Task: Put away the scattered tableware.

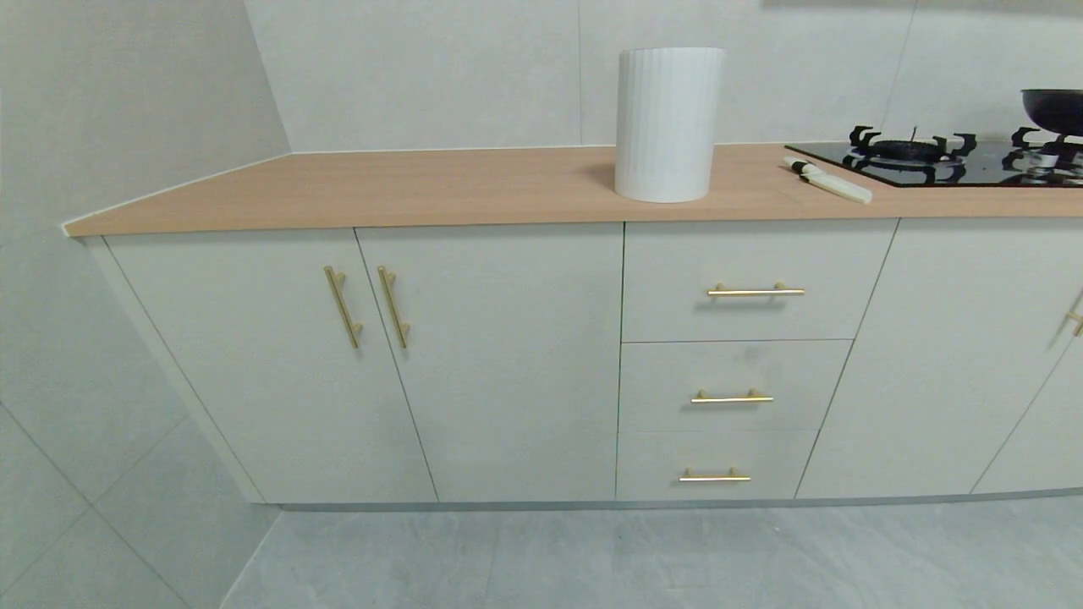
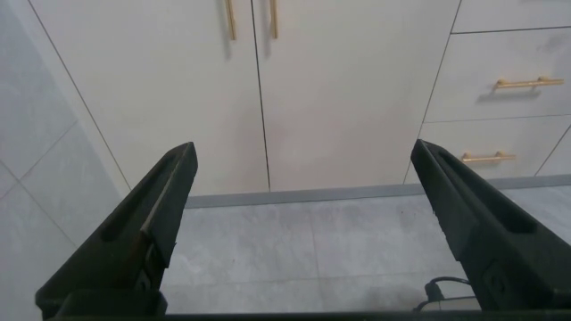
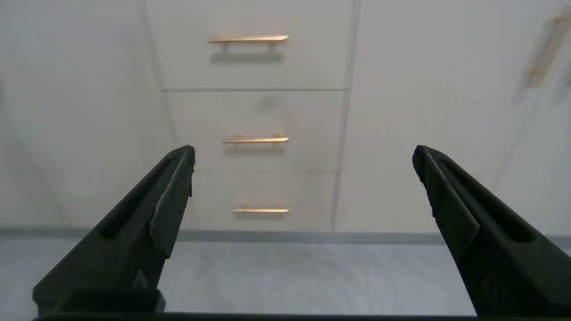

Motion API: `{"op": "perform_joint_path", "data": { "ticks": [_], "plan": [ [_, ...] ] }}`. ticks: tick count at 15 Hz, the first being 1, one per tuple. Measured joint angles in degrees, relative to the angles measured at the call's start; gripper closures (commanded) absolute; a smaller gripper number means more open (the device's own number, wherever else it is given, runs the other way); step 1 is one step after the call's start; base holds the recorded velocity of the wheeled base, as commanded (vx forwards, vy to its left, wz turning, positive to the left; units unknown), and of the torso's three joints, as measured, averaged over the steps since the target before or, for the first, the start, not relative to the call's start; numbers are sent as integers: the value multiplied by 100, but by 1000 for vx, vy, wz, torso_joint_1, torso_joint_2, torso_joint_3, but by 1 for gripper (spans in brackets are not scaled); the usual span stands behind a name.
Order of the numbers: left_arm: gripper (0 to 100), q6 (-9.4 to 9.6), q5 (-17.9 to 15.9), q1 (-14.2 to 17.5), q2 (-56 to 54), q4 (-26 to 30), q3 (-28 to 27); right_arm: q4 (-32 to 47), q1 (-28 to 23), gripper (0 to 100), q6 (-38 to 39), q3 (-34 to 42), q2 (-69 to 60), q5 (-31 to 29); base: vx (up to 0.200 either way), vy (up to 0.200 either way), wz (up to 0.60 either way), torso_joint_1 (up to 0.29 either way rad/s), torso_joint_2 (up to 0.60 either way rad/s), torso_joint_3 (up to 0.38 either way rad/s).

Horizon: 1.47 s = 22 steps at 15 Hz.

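The left gripper (image 2: 302, 152) hung low over the grey tiled floor (image 2: 294, 250). Its two black fingers were spread wide with nothing between them, and it faced a pair of cream cabinet doors (image 1: 372, 364). The right gripper (image 3: 302, 153) was also low, its jaws just as wide and empty, and it pointed at a stack of three cream drawers (image 1: 736, 372).

Beyond the floor, a narrow grey plinth strip (image 1: 541, 506) ran along the foot of the cabinets. Every door and drawer was closed, and each carried a slim brass bar handle (image 1: 755, 292). More cream doors continued to the right of the drawers.

A light brown wood-look countertop (image 1: 423, 186) ran above the cabinets and met the side wall at the left. A tall white ribbed cylindrical container (image 1: 668, 123) stood upright on it above the drawers. To its right and apart from it lay a white elongated utensil (image 1: 827, 179), possibly a knife. It rested flat on the wood just beside the near edge of a black glass gas hob (image 1: 948, 165). A dark round pan (image 1: 1053, 108) sat on the hob's right burner. Pale grey wall tiles (image 1: 423, 76) rose behind the countertop.
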Motion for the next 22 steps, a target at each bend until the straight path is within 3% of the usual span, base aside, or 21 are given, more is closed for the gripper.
{"op": "perform_joint_path", "data": {
  "ticks": [15,22],
  "plan": [
    [0,6,0,-1,0,-2,0,277,-2,0,24,60,2,-83,0,0,0,0,0,0],
    [0,0,0,0,0,-2,0,282,-2,0,33,60,5,-94,200,0,0,6,2,3]
  ]
}}
